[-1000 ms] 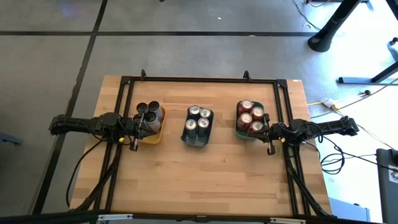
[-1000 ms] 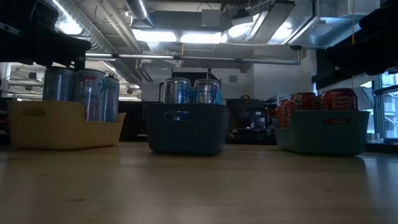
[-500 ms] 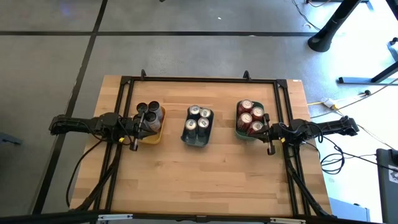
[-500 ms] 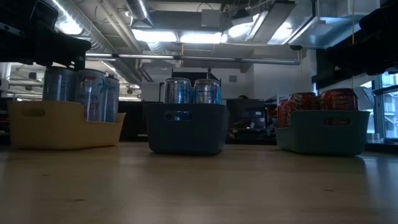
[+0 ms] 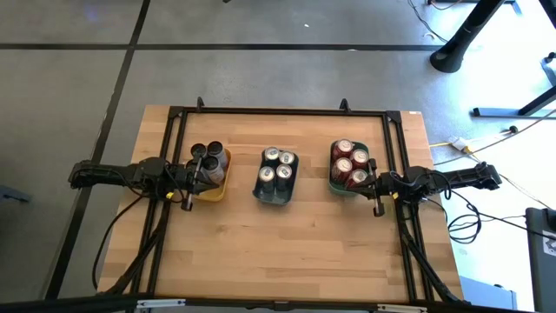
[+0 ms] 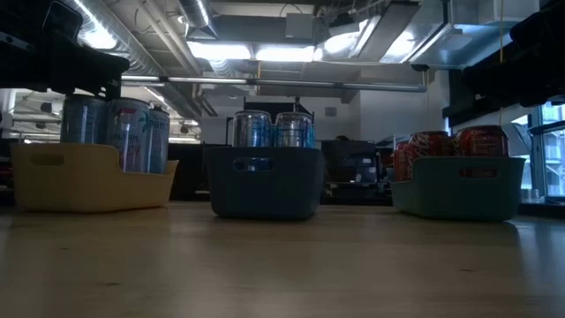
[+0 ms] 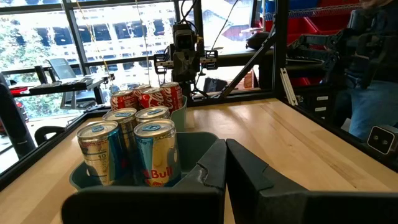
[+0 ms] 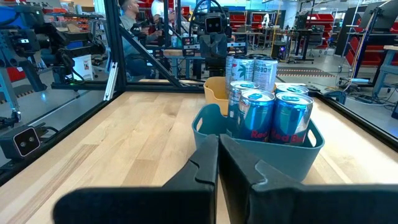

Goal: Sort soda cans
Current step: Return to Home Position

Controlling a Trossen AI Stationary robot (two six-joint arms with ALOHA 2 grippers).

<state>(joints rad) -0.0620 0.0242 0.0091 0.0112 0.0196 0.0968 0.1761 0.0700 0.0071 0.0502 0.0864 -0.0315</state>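
Three trays stand in a row on the wooden table. The yellow tray (image 5: 215, 189) (image 6: 79, 181) holds pale cans with dark tops (image 5: 208, 155) (image 6: 115, 128). The grey-blue tray (image 5: 271, 198) (image 6: 265, 181) holds silver-blue cans (image 5: 276, 165) (image 7: 134, 143) (image 8: 267, 115). The teal tray (image 5: 339, 188) (image 6: 459, 185) holds red cans (image 5: 350, 163) (image 7: 149, 96). My left gripper (image 5: 201, 172) (image 7: 225, 163) hovers shut over the yellow tray, pointing toward the table's right. My right gripper (image 5: 369, 181) (image 8: 219, 160) hovers shut at the teal tray's right edge, pointing left. Neither touches anything.
A black metal frame (image 5: 278, 111) runs round the tabletop. Bare wood (image 5: 287, 252) lies between the trays and the near edge. Beyond the table, people (image 8: 134, 12) stand among racks and equipment. Cables lie on the floor to the right.
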